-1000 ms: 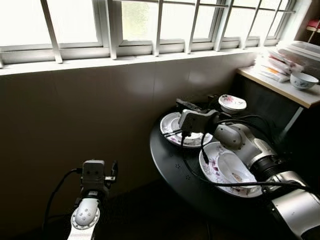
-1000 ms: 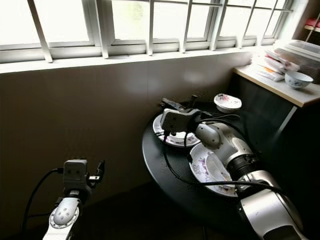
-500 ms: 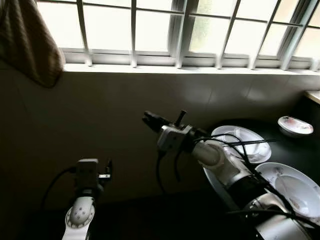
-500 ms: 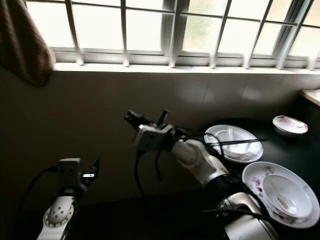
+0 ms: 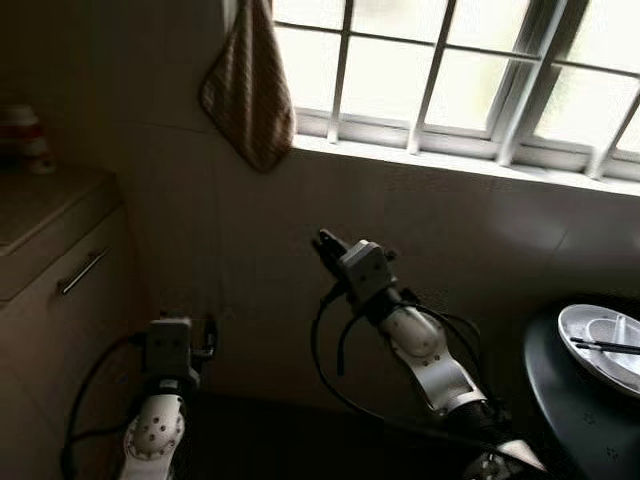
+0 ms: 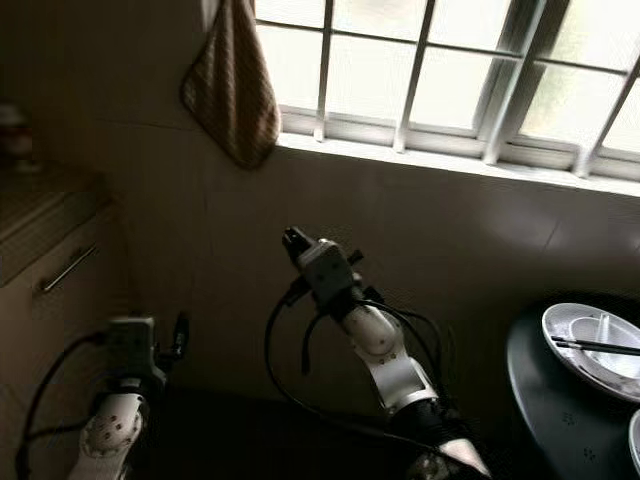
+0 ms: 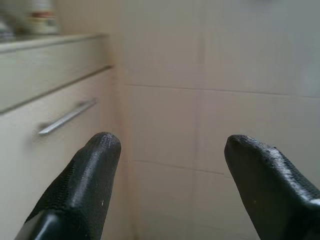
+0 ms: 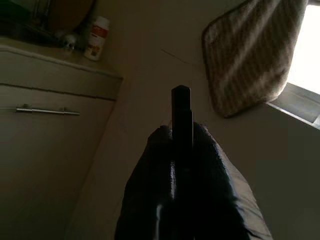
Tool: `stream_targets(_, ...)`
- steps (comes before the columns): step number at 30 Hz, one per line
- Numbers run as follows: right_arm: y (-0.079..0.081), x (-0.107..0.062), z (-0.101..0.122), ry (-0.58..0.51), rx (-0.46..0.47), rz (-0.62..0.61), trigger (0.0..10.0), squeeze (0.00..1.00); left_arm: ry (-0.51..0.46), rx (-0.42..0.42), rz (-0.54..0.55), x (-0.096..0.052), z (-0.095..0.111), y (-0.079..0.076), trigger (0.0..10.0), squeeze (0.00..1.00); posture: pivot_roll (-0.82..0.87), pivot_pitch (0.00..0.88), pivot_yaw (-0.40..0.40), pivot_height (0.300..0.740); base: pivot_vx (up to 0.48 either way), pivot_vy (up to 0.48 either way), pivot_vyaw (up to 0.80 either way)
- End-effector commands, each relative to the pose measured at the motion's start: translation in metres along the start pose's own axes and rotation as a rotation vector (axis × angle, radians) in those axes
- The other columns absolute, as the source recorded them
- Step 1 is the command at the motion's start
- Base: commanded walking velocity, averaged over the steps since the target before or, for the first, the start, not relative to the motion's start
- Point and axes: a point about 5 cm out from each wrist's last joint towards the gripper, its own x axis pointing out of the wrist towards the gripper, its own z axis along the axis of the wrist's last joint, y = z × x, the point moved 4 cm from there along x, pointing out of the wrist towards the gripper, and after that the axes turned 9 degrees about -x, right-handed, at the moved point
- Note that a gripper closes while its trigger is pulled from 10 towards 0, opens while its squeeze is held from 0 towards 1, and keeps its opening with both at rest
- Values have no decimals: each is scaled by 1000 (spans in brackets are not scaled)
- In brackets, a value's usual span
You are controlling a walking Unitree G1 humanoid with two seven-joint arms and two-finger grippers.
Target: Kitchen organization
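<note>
My right gripper [image 5: 322, 240] is raised in front of the tiled wall under the window. In the right wrist view its two fingers [image 8: 210, 150] are shut on a thin dark stick [image 8: 181, 107], which looks like a chopstick and juts past the tips. My left gripper [image 7: 170, 145] hangs low at the left, open and holding nothing, facing the wall beside a cabinet. At the far right a white plate [image 5: 583, 328] with dark chopsticks [image 5: 605, 346] across it lies on a round black table [image 5: 560, 400].
A pale cabinet [image 5: 50, 300] with a metal drawer handle [image 5: 85, 270] stands at the left, with a bottle [image 8: 96, 37] on its counter. A striped cloth [image 5: 250, 90] hangs by the barred window [image 5: 450, 70]. Dark floor lies below between cabinet and table.
The camera has swung left: table and plates slid to the right edge, while the cabinet and hanging cloth came into view. The right gripper stays raised and shut on the stick.
</note>
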Motion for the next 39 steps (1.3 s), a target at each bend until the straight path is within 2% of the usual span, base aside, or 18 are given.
stream_targets(1,-7,-30,-46,180,97,-60,0,0,-5,22,-53,-1,1,-19,10000,0,83,0,-86,740,0,0,800)
stream_targets(2,-7,-30,-46,180,97,-60,0,0,-5,22,-53,-1,1,-19,10000,0,83,0,-86,740,0,0,800)
stream_targets(6,-3,-38,-48,180,20,-49,0,0,-16,121,-86,-1,1,-27,10000,0,80,0,-81,740,0,0,800)
stream_targets(7,-2,-40,-45,162,-28,-40,0,0,-29,167,-111,-2,2,-32,10000,0,80,0,-78,740,0,0,800)
stream_targets(12,3,-43,-41,125,-166,-12,0,0,-61,247,-173,-4,6,-44,10000,0,84,0,-75,740,0,0,800)
stream_targets(14,0,-44,-42,131,-132,-53,0,0,-77,254,-220,-6,8,-50,10000,0,86,0,-73,740,0,0,800)
stream_targets(19,-11,-47,-44,153,-154,-170,0,0,-66,230,-368,-16,5,-70,10000,0,81,0,-60,740,0,0,800)
stream_targets(28,-12,-46,-40,141,-165,-216,0,0,-56,211,-407,-17,5,-72,10000,0,74,0,-50,740,0,0,800)
stream_targets(33,-23,-45,-40,152,-150,-295,0,0,-57,197,-404,-17,6,-70,10000,0,73,0,-48,740,0,0,800)
stream_targets(36,-27,-46,-38,137,-115,-328,0,0,-54,198,-405,-17,6,-69,10000,0,71,0,-44,740,0,0,0)
stream_targets(39,-28,-46,-37,135,-121,-331,0,0,-51,199,-408,-16,5,-69,10000,0,67,0,-39,740,0,0,0)
